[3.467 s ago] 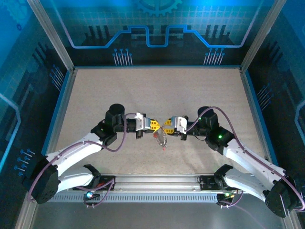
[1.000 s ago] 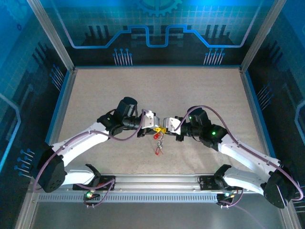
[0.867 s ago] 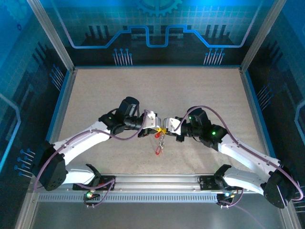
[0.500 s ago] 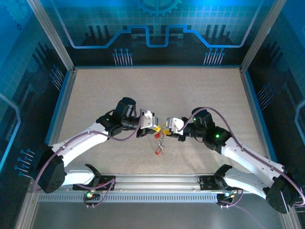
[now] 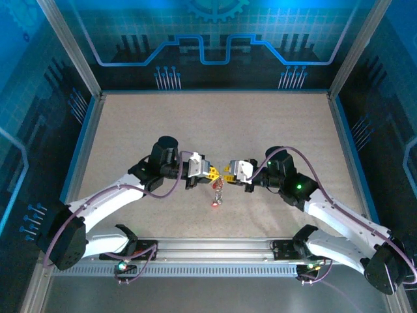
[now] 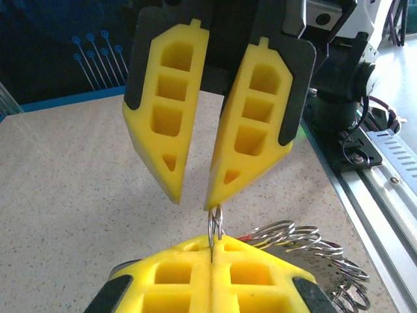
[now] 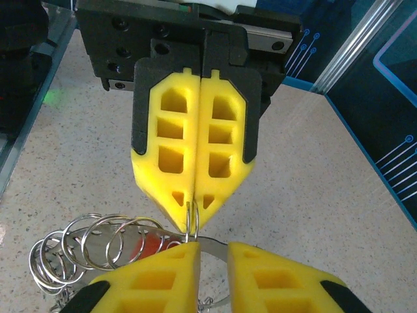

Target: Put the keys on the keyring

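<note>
The task looks to be midway, at the threading step. The left gripper (image 6: 213, 248), its yellow foam-padded jaws pressed fully together, pinches one thin loop of the keyring (image 6: 296, 238), a floppy bunch of linked silver wire loops. It holds that loop up above the speckled beige table top (image 5: 163, 124), while the rest of the bunch sags beside and below the pads. Nose to nose with it, the right gripper (image 6: 193, 197) has its jaws parted by a narrow gap and clamps nothing; one fingertip just touches the top of the pinched loop. The keys (image 5: 215, 203), tiny silver pieces with red plastic heads, dangle with the loops under the two grippers. I cannot tell whether each key is already threaded on or only tangled in, so finishing and checking the threading seems to be what is left. Room is generous: the work sits in the near middle of the table, well apart from the blue side walls (image 5: 39, 130). The aluminium rail (image 5: 215, 246) at the near edge is the closest boundary, and the only tight spot is between the fingertips themselves.
</note>
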